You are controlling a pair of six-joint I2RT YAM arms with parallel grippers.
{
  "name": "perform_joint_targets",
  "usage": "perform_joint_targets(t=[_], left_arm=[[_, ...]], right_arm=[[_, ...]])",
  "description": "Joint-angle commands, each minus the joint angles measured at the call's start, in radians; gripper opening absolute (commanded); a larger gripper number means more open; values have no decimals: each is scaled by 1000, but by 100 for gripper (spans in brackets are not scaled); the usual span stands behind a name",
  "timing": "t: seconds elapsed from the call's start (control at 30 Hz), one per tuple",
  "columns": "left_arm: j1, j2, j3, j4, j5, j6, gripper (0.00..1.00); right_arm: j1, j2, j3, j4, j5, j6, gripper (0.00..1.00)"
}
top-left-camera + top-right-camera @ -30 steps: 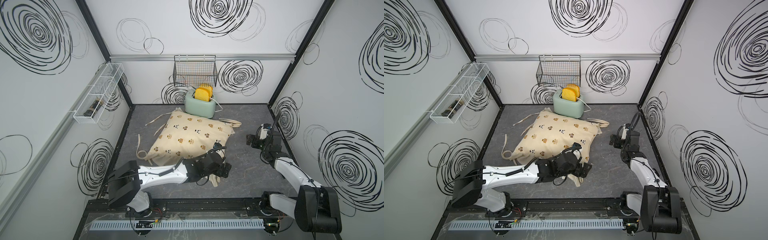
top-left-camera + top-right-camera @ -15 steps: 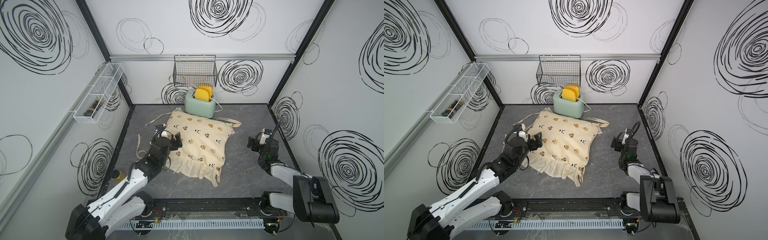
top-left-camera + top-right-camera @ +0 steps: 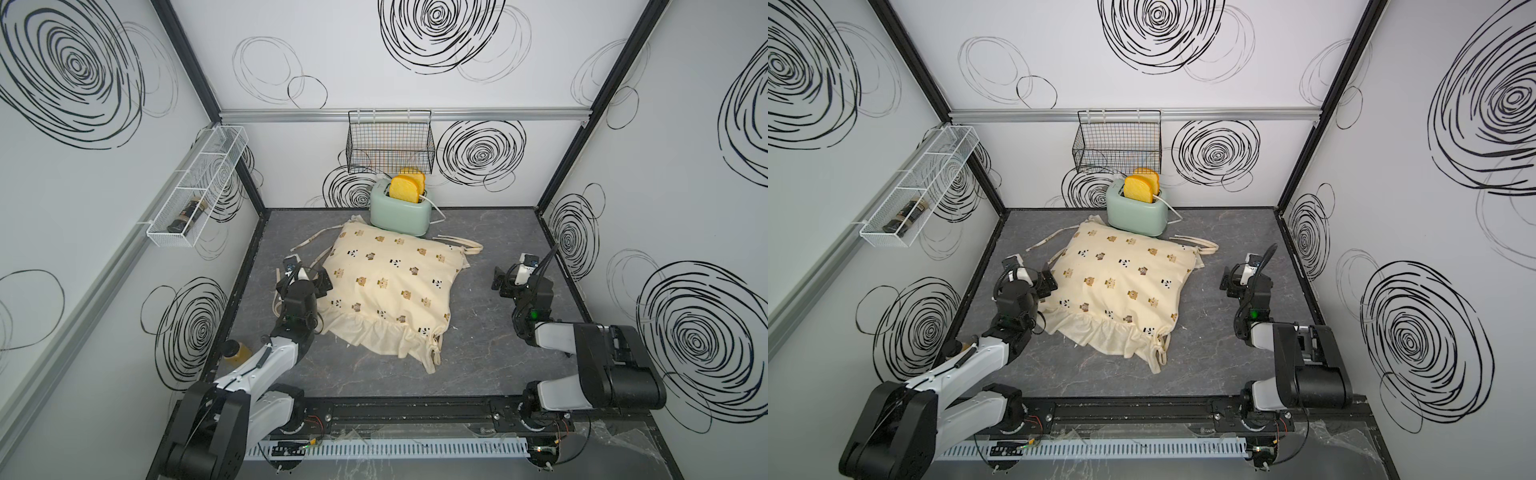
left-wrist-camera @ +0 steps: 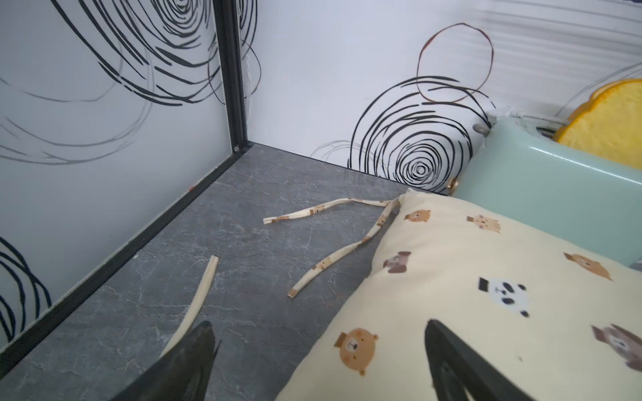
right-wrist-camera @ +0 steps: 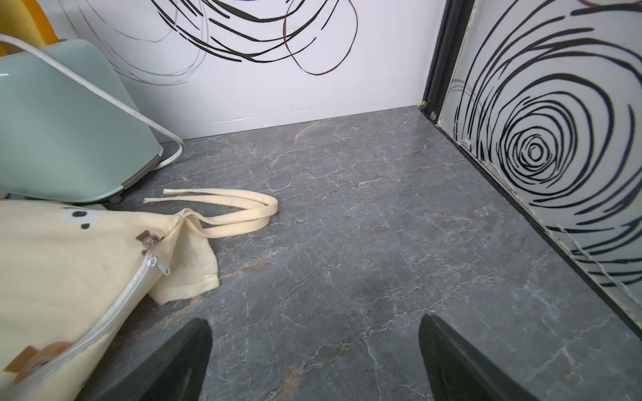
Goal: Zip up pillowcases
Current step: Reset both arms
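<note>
- At the middle of the grey table [image 3: 498, 361] lies the pillowcase [image 3: 395, 286], cream with small bears and pandas, filled plump and resting flat.
- Its ruffled edge [image 3: 386, 336] faces 6 o'clock; the far edge touches or nearly touches the mint toaster [image 3: 399, 212] at 12 o'clock (two yellow toast slices [image 3: 405, 189] stand in the slots).
- Cream ties [image 5: 239, 213] trail from the 2 o'clock corner; more ties [image 4: 333, 258] trail onto the table from the 10 o'clock corner.
- A white zipper [image 5: 114, 312] runs along the 3 o'clock side. Its pull [image 5: 158, 265] sits at the far corner by the ties, and the stretch in view looks closed.
- The left gripper [image 3: 307, 275] is at the pillow's 9 o'clock edge, jaws spread wide and holding nothing. In the wrist view one finger [image 4: 448, 350] is over the fabric and the other is over bare table.
- The right gripper [image 3: 505, 280] is at 3 o'clock, apart from the pillow, jaws spread wide and empty above bare table.
- On the back wall at 12 o'clock hangs a black wire basket [image 3: 390, 145]; on the wall at 10 o'clock a white rack [image 3: 199, 187] holds a dark bottle [image 3: 185, 214].
</note>
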Motion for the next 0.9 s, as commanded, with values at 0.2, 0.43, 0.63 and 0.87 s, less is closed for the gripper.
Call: perform_joint_targets(t=[0.2, 0.43, 0.63, 0.87], left_arm=[[105, 141, -33, 317, 70, 148, 96], [133, 259, -56, 466, 183, 146, 96], [79, 309, -88, 580, 157, 202, 96], [52, 328, -118, 654, 126, 225, 96]], right_arm=[[-6, 32, -53, 181, -31, -32, 98], [-3, 27, -57, 181, -26, -34, 98], [3, 28, -54, 180, -16, -36, 98], [4, 27, -54, 179, -15, -37, 98]])
